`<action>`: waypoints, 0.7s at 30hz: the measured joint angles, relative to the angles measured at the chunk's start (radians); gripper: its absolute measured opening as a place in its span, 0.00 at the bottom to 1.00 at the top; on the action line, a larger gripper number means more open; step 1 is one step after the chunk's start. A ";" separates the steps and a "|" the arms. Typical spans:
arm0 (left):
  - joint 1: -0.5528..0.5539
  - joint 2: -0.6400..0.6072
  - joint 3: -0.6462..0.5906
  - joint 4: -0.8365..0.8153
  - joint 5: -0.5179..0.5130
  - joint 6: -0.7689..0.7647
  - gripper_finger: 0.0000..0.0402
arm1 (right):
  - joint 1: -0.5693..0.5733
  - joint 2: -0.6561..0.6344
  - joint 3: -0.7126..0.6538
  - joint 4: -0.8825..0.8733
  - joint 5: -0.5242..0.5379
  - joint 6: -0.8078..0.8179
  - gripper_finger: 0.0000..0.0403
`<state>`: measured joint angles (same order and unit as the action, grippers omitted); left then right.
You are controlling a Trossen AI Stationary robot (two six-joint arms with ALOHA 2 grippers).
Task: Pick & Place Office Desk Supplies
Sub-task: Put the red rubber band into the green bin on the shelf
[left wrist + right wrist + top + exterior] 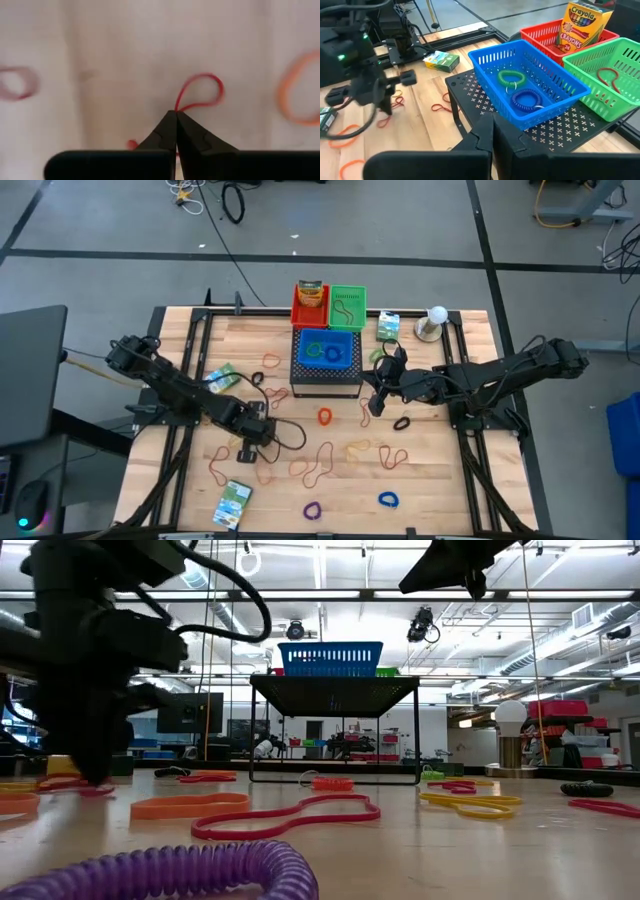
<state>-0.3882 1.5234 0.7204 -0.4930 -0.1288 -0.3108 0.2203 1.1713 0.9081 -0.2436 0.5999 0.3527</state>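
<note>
Red band (pixel 200 92) is pinched in the left gripper's (pixel 176 114) closed fingers at the counter (pixel 440 480). Right gripper (pixel 493 122), fingers closed and empty, hangs beside the blue basket (pixel 485 62).

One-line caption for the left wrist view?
Left gripper shut on a red rubber band lying on the wooden table.

Thin rubber bands, tan, orange and red, lie flat and scattered over the wooden table. One red rubber band (pixel 200 92) sits pinched at its near end, looped outward. Purple coil loop (pixel 312 509) and blue coil loop (pixel 388 500) lie near the front edge (both flat). Green-white boxes: one (pixel 232 503) front-left, one (pixel 221 378) left, one (pixel 388 326) at back.
</note>
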 joint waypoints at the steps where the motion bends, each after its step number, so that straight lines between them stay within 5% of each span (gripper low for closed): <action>1: 0.014 -0.009 0.000 -0.008 -0.004 -0.004 0.01 | 0.000 0.000 0.000 0.000 0.000 0.000 0.01; 9: 0.077 -0.069 0.000 -0.018 -0.034 0.009 0.01 | 0.000 0.000 0.000 0.000 0.001 0.004 0.01; 14: 0.096 -0.222 0.001 0.006 -0.065 -0.048 0.01 | 0.000 0.000 0.000 -0.003 0.000 0.008 0.01; 21: 0.093 -0.455 0.001 0.120 -0.244 -0.216 0.00 | 0.000 0.000 0.001 -0.020 -0.007 0.035 0.01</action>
<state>-0.2954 1.0688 0.7216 -0.3735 -0.3729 -0.5270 0.2203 1.1713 0.9089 -0.2634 0.5929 0.3878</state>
